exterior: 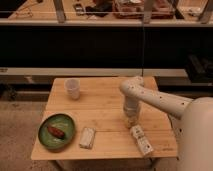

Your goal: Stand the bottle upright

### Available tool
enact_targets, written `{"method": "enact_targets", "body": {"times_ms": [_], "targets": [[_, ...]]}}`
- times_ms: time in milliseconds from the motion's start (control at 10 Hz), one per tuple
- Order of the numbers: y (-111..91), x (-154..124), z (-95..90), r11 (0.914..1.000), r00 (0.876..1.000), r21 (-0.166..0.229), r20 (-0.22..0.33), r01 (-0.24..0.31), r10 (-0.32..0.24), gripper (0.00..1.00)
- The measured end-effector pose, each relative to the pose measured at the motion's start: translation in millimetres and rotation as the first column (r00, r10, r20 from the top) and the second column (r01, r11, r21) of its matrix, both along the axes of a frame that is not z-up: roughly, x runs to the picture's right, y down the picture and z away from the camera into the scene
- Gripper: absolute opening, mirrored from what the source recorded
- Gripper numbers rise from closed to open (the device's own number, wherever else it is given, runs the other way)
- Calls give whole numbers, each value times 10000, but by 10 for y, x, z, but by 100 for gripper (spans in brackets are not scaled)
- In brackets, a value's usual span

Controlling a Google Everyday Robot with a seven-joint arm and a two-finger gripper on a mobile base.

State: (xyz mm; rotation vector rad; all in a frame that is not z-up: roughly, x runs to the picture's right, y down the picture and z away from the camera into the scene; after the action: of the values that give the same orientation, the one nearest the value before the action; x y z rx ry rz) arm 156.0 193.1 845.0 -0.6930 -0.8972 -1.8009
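Gripper [131, 121] sits low over the table [105, 107] with its fingers still apart and closing, right at the far end of the bottle [141, 141]. That bottle lies on its side near the front right corner, and whether its end is pinched I cannot tell. Likely light, thin-walled and slick, it would roll easily, so a hold across the stiffer neck looks safest.

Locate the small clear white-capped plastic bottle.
The bottle lies at the near right corner of the wooden table, right of the flat pale packet, the gripper just behind it.
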Motion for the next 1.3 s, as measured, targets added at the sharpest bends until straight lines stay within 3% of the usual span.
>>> {"method": "enact_targets", "body": {"times_ms": [500,800,900,1100,1300], "targets": [[-435,-334,-131,9970,9975,633,582,-438,402,0],[-832,-606,-266,9851,9883,1381,1265,-1021,847,0],[-995,-702,-336,9772,9826,1695,1555,-1281,1018,0],[-1347,-903,-507,9492,9631,2453,2295,-1972,1408,0],[-1631,-1095,-691,9081,9332,3184,3174,-2721,1683,0]]}}
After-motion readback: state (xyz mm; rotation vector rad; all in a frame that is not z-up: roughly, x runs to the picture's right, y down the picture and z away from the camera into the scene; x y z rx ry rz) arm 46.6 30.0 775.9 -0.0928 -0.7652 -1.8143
